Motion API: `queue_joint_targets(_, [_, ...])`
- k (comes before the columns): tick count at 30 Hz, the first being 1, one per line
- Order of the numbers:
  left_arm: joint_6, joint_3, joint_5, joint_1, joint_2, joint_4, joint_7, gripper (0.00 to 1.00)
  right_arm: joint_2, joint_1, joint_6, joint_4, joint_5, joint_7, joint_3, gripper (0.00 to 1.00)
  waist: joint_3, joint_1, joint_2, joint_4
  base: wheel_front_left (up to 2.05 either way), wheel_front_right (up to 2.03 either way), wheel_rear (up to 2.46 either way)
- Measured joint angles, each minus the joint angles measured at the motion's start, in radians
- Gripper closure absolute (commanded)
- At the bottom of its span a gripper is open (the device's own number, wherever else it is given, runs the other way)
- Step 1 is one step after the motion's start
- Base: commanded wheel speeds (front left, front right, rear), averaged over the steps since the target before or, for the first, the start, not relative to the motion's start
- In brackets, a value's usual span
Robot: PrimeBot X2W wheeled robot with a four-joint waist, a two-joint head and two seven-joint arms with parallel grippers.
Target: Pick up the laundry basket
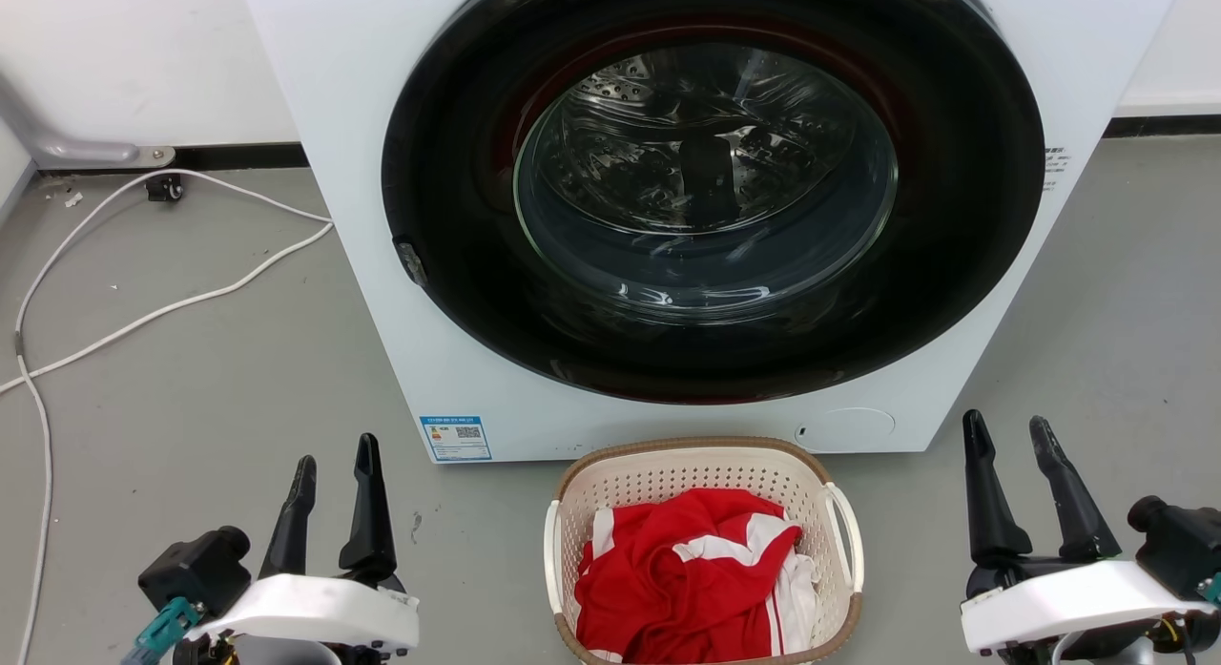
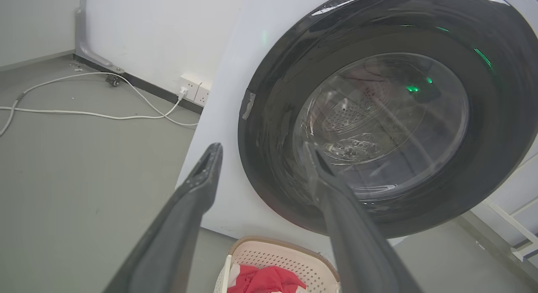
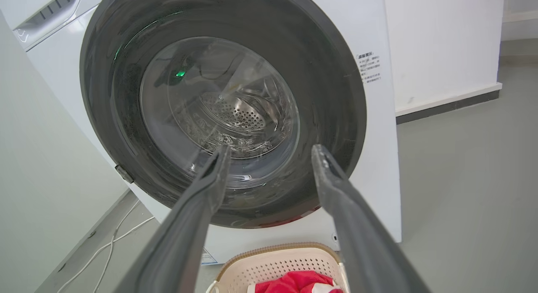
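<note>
The laundry basket (image 1: 820, 488), cream-white and perforated with a brown rim and white loop handles, sits on the floor in front of the washer, bottom centre of the head view. Red and white cloth (image 1: 687, 570) lies inside it. Its far rim also peeks in at the bottom of both wrist views (image 2: 269, 253) (image 3: 273, 261). My left gripper (image 1: 334, 450) stands open to the basket's left, well apart from it, nothing between its fingers. On the other side my right gripper (image 1: 1006, 431) is open too, empty, clear of the right handle (image 1: 847, 531).
A white front-load washer (image 1: 362, 217) with a shut dark round door (image 1: 711, 188) stands right behind the basket. White cables (image 1: 153, 312) trail over the grey floor at the left, toward wall sockets (image 2: 195, 91). Bare floor lies on either side of the basket.
</note>
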Motion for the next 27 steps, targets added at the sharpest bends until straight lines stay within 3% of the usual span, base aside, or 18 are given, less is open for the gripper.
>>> queue_joint_targets(27, [0.026,-0.026,0.285,0.025,0.001,0.0,-0.063,0.0,0.0,0.033,0.0,-0.021,-0.333,-0.067,0.014,0.0,-0.005,0.0,0.0,0.0,0.0,0.0,0.0])
